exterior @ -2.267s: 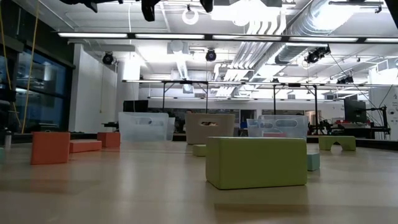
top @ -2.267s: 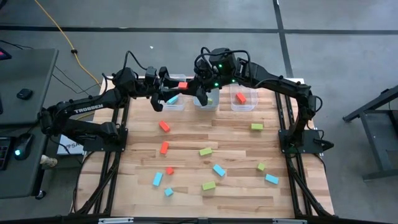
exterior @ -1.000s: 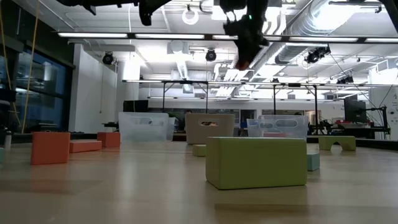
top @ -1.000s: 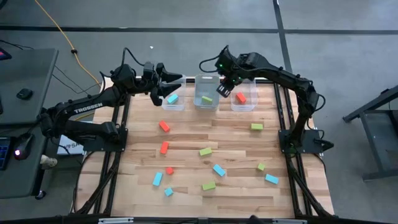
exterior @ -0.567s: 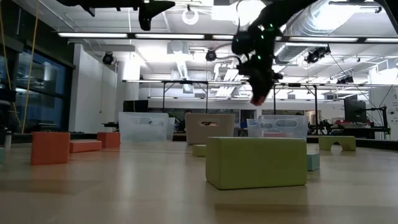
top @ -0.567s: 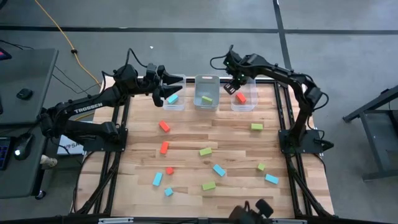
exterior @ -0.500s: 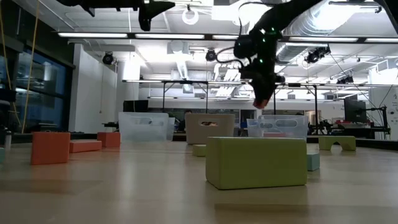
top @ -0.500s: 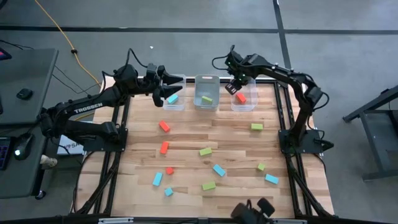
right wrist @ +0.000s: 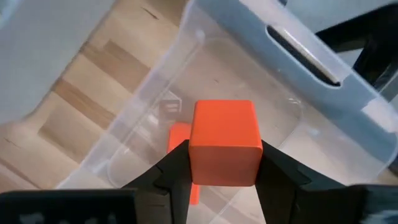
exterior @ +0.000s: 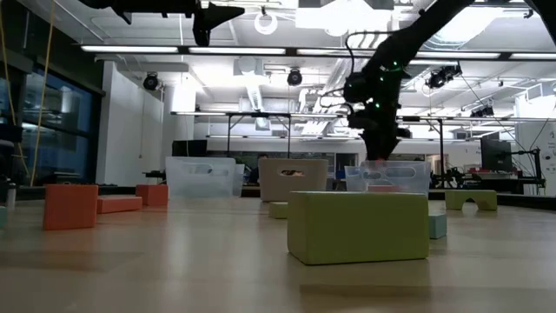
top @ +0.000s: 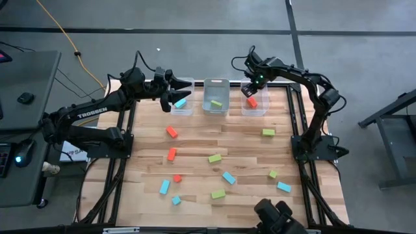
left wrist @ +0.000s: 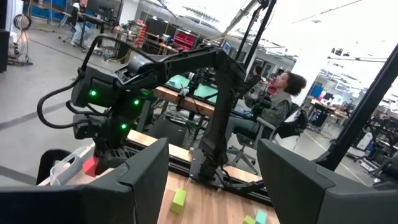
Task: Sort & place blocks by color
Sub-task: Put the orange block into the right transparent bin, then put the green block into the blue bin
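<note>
the right claw (right wrist: 224, 163) grips a red-orange cube (right wrist: 225, 141) over the right bin (top: 255, 108); next, i reckon, let go, while the left claw (top: 174, 90) idles spread.

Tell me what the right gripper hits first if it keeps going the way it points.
The right gripper, holding a red cube, points into the right bin; likely first contact is the red block on its floor.

Bright overhead lights, soft shadows

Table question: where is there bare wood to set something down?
Free: the near edge of the table, below the lime block, and the strip between the bins and the red block. Crowded: the middle, scattered blocks.
</note>
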`<action>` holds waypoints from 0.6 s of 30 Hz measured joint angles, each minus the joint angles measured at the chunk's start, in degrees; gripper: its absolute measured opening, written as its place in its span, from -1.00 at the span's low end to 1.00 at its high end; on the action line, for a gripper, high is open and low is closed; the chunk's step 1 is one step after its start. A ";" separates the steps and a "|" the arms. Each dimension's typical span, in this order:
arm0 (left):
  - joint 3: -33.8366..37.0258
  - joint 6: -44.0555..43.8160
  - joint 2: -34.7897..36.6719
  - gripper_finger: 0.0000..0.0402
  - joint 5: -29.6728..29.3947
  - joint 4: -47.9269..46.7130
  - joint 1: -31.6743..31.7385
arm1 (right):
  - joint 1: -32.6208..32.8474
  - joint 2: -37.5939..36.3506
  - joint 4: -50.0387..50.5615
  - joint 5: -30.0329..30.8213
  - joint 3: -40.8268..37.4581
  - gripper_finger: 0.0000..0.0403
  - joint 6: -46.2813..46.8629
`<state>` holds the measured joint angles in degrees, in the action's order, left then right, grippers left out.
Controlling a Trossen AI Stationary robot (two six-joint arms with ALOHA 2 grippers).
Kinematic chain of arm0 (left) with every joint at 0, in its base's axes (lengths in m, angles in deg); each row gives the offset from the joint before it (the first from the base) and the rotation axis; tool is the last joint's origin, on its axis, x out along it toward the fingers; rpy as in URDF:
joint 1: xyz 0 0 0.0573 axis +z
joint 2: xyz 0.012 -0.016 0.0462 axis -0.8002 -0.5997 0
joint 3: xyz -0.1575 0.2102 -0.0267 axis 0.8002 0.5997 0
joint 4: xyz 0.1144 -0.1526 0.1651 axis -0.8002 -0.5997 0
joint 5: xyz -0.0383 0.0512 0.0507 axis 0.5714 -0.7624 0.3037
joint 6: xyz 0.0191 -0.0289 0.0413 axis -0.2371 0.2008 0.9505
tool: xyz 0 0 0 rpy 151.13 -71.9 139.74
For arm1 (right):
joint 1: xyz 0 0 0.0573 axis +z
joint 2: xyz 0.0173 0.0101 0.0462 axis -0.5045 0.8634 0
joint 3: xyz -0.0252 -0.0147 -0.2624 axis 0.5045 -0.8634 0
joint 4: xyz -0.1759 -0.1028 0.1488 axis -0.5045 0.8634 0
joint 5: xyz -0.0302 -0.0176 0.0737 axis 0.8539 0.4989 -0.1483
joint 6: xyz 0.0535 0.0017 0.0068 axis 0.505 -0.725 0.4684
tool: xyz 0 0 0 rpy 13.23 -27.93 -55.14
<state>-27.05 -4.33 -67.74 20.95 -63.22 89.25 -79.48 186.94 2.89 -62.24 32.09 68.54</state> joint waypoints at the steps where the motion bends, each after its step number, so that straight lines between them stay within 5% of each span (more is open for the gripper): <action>1: 0.00 -0.04 0.00 0.12 0.00 0.00 0.00 | -0.32 -0.01 -0.50 -0.40 -0.82 -0.35 -0.01; 9: 0.00 -0.06 0.00 0.12 0.02 0.00 0.00 | -0.67 0.01 -1.46 -1.05 -3.30 -0.29 -0.38; 18: 0.00 -0.06 0.00 0.12 0.02 0.00 0.00 | -0.67 -0.01 -2.13 -1.06 -3.26 0.06 -0.42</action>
<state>-27.05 -4.39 -67.74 20.98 -63.22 89.25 -80.14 186.93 0.75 -63.30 28.83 68.12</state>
